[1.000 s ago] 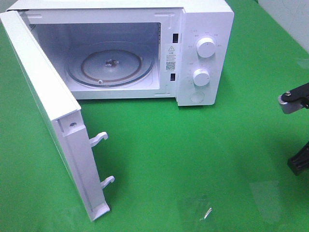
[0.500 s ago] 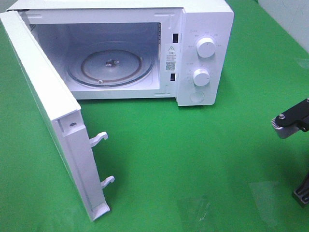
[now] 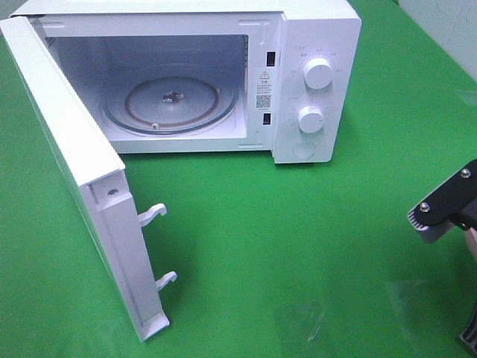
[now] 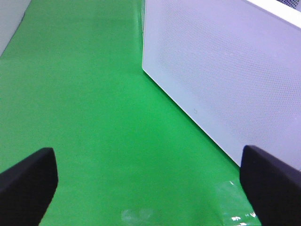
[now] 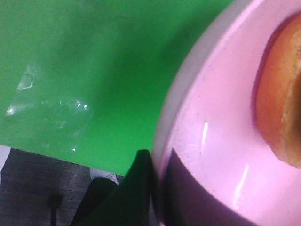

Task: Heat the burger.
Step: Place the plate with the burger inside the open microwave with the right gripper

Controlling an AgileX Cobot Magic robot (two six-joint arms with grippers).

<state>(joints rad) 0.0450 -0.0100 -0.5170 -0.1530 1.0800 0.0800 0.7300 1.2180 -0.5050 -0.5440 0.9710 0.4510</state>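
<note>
Lower at the right edge of the exterior view than a second ago, the right arm has dropped from about level with the microwave's front toward the near part of the green table; nothing else has shifted. Its wrist view shows the right fingers clamped together on the rim of a pink plate, one dark finger outside the rim and the other lying on the plate's inner surface. The burger sits on that plate, only the golden-brown side of its bun showing at the edge of that view, with green table and a strip of dark floor beyond the plate. The burger itself does not show in the exterior view. The white microwave stands at the far side of the table with its door swung wide open to the left, two latch hooks sticking out of the door's edge. Inside, the glass turntable is bare. Two round knobs sit one above the other on the control panel. The left fingers stand wide apart and hold nothing, near the door's white perforated outer face, above the table.
</note>
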